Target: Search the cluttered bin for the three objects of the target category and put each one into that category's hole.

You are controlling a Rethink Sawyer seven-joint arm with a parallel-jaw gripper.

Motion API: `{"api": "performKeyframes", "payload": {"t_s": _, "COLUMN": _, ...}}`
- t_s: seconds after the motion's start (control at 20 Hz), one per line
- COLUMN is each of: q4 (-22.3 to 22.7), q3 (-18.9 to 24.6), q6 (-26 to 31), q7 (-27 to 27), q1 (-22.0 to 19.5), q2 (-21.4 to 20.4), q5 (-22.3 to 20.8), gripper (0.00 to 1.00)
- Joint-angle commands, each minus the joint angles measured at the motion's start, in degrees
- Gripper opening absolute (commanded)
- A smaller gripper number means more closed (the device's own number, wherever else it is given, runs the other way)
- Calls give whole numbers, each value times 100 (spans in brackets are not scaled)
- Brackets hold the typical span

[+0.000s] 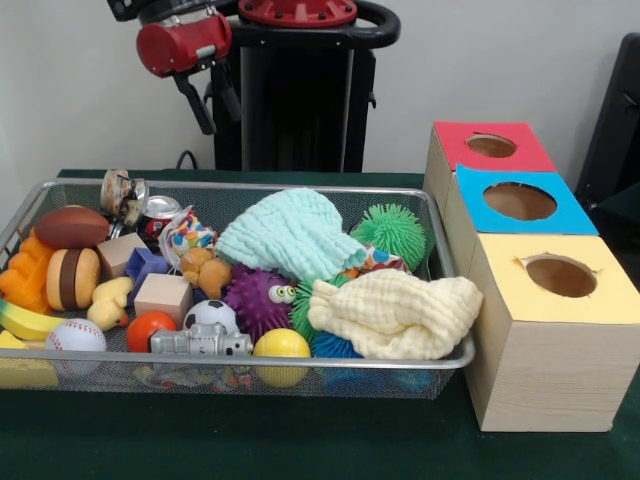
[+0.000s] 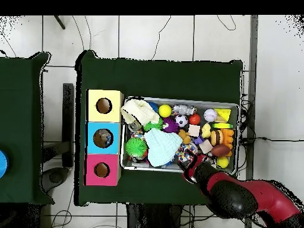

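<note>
A wire mesh bin [image 1: 240, 186] [image 2: 178, 99] holds a heap of toys. Among them are a yellow ball [image 1: 281, 344] [image 2: 165, 110], a soccer ball [image 1: 211, 315] [image 2: 181, 120], a baseball [image 1: 75, 335] [image 2: 209, 114], a red ball [image 1: 148, 327], a brown football [image 1: 71, 227], and green [image 1: 390, 232] and purple [image 1: 256, 296] spiky balls. A teal cloth [image 1: 290, 233] [image 2: 163, 146] and a cream cloth [image 1: 395, 314] [image 2: 138, 110] lie on top. My gripper [image 1: 222, 122] [image 2: 191, 172] hangs open and empty, high above the bin's robot-side edge, touching nothing.
Three wooden boxes stand in a row beside the bin, each with a round hole in a coloured top: red [image 1: 490, 146] [image 2: 101, 170], blue [image 1: 520, 201] [image 2: 103, 138], yellow [image 1: 560, 276] [image 2: 104, 105]. A toy hamburger [image 1: 72, 278], wooden blocks [image 1: 163, 297], a banana [image 1: 25, 322] and a can [image 1: 158, 214] also fill the bin.
</note>
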Motion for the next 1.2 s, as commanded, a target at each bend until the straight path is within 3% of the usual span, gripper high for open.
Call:
{"api": "performKeyframes", "payload": {"t_s": 0.05, "q4": -1038, "q3": -652, "q6": 1143, "q7": -395, "q1": 440, "q2": 602, "q5": -594, "gripper": 100}}
{"api": "performKeyframes", "payload": {"t_s": 0.3, "q4": -1440, "q3": -1178, "q6": 1032, "q7": -230, "q1": 780, "q2": 949, "q5": -1145, "gripper": 100}}
{"api": "performKeyframes", "payload": {"t_s": 0.6, "q4": -1828, "q3": -1369, "q6": 795, "q7": -318, "q1": 951, "q2": 1190, "q5": -1710, "gripper": 100}}
{"api": "performKeyframes", "payload": {"t_s": 1.2, "q4": -2267, "q3": -695, "q6": 1089, "q7": -1132, "q1": 665, "q2": 1644, "q5": -1704, "gripper": 100}}
